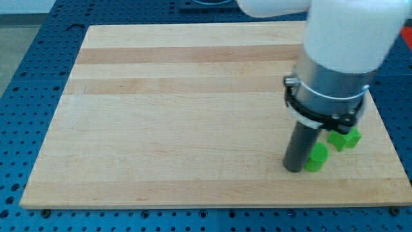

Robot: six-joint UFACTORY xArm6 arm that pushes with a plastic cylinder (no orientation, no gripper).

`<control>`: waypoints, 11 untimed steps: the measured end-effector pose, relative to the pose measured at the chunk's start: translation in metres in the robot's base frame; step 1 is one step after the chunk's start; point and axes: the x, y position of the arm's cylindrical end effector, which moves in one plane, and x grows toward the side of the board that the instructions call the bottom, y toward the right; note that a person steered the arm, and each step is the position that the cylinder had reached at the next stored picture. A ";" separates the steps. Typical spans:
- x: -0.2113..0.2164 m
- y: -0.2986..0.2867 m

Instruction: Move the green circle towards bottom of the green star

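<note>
The arm (338, 45) enters from the view's top right, its white housing descending to a grey collar ringed by a black clamp, below which the straight dark rod (301, 145) stands upright over the wooden tabletop (180, 116). The rod's lower end, my tip (295, 169), rests on the tabletop near the view's bottom right. There are no fingers on this arm, so nothing is clenched, released or grasped; the rod simply stands against the wood.

The green circle (316, 157) lies immediately to the view's right of the tip, touching or all but touching the rod's side. The green star (344, 138) sits just up and to the view's right of the circle, partly hidden beneath the clamp; the two green blocks are close together, and whether they touch cannot be told. Around the tabletop runs a blue perforated surface (26, 96).
</note>
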 end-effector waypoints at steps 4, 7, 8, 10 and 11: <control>-0.025 -0.024; -0.003 0.018; -0.002 0.025; -0.002 0.052; -0.002 0.059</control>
